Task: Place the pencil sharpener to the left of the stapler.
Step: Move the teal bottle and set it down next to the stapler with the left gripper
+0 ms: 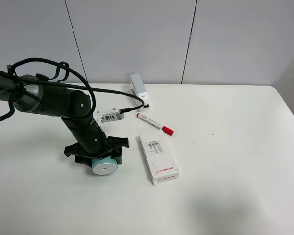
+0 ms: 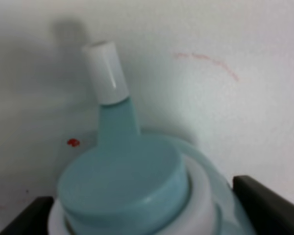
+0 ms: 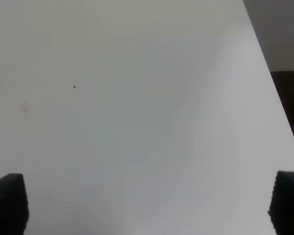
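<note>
The teal pencil sharpener [image 1: 105, 166] rests low on the table at the left-centre, its round white face turned toward the front. My left gripper [image 1: 101, 157] straddles it, a black finger [image 2: 264, 200] pressed against each side, so it is shut on the sharpener. In the left wrist view the teal body [image 2: 122, 181] fills the lower part and its white cap [image 2: 105, 73] points away. The white and grey stapler [image 1: 139, 90] lies at the back of the table, well behind and to the right of the sharpener. My right gripper [image 3: 147, 205] is open over bare table and is out of the high view.
A white marker with a red cap [image 1: 154, 124] lies between the stapler and a flat white labelled box [image 1: 158, 157], just right of the sharpener. A small white label tag [image 1: 111, 117] sits behind the left arm. The table edge [image 3: 279, 107] runs near the right gripper.
</note>
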Controlling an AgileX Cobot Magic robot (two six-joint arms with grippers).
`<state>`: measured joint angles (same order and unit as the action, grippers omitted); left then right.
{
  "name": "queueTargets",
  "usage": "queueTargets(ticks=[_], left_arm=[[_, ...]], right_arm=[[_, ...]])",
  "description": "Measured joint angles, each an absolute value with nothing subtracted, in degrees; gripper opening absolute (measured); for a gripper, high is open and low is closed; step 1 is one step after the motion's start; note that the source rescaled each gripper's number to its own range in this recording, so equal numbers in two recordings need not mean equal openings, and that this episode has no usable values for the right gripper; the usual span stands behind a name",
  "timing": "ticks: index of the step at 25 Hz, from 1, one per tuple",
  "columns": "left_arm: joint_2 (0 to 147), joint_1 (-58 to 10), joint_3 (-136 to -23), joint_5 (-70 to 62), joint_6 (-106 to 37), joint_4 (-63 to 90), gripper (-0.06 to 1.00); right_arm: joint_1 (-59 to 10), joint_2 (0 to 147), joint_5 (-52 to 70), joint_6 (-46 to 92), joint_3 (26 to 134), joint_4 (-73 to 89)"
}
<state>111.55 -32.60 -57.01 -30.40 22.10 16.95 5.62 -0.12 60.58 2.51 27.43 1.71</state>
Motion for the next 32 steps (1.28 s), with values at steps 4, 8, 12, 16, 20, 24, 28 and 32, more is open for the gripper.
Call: queueTargets(ticks=[4,8,12,16,20,24,28,32], left_arm=[[111.61,-32.6,-58.96,-32.88,21.67,16.5,0.0],[111.66,-32.6,-62.3,-36.12,21.56,15.5,0.0],[111.66,-32.6,-66.06,-39.35,21.5,13.74,0.0],[111.67,-32.24,-72.86,-42.07,21.5,11.1,0.0],[111.79,-30.23,-81.59,-44.21,21.5,7.9,0.0],[114.63,-27.55,-91.77,-48.92,21.03,3.85,0.0],[120.84,-25.42,-101.92,-54.57,19.02,1.9,0.0],[127.42,-23.64,-110.89,-58.77,17.05,1.64,0.0]], right_arm=[[5.62,-0.12,60.58,2.51,27.43,1.71],[5.62,-0.12,60.58,2.51,27.43,1.71],[5.62,-0.12,60.58,2.51,27.43,1.71],[5.62,-0.12,60.58,2.51,27.43,1.71],[5.62,-0.12,60.58,2.51,27.43,1.71],[5.62,-0.12,60.58,2.51,27.43,1.71],[5.62,-0.12,60.58,2.51,27.43,1.71],[5.62,-0.12,60.58,2.51,27.43,1.71]])
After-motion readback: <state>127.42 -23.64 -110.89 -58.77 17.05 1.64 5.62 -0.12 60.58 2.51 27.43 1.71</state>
